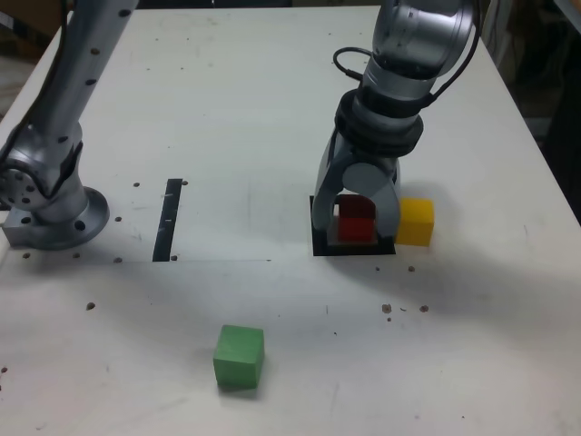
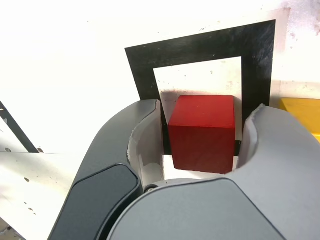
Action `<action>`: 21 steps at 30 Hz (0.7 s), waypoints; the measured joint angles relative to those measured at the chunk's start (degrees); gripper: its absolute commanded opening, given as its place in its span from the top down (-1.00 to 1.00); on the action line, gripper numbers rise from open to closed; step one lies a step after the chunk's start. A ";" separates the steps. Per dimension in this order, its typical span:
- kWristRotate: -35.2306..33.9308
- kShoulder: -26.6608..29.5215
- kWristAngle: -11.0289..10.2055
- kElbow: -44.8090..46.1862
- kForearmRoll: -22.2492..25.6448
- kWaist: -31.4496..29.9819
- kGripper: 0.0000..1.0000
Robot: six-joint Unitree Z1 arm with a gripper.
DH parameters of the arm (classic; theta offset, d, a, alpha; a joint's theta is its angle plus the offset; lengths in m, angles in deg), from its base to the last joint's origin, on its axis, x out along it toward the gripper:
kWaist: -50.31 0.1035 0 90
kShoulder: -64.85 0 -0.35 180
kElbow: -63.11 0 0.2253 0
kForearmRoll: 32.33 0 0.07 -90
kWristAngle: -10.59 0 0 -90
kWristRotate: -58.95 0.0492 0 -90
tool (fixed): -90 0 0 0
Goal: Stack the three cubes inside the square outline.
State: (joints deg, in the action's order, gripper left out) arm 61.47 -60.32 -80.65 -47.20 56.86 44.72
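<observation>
In the exterior view, the gripper [image 1: 356, 221] stood low over the square outline [image 1: 320, 245], right of the frame's centre, its jaws straddling the red cube [image 1: 357, 227], which sat within the black border. The yellow cube [image 1: 417, 222] lay just beside the outline on the exterior view's right, close to one finger; the green cube [image 1: 240, 356] rested well apart, in the lower middle of the frame. A black strip [image 1: 169, 218] lay to the left of centre, near the arm base [image 1: 50, 213] on the table [image 1: 227, 91]. In the wrist view, the red cube [image 2: 202, 132] occupied the middle, over the outline's [image 2: 200, 47] white centre, with the jaws narrowly spread and a slim gap visible beside at least one face; firm contact could not be confirmed. A sliver of yellow cube [image 2: 300, 107] showed at the right edge. In my judgement, the placement would be done well by lifting straight up without brushing the red cube or nudging the yellow one.
</observation>
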 measured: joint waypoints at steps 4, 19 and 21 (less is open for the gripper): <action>0.01 0.75 -0.91 0.00 0.48 0.00 -0.95; -0.76 6.54 -6.57 -11.36 11.75 -2.72 -0.98; -0.76 5.53 -6.27 -14.49 11.98 -3.49 -0.98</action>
State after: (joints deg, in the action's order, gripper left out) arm 60.71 -54.79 -86.92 -61.69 68.84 41.23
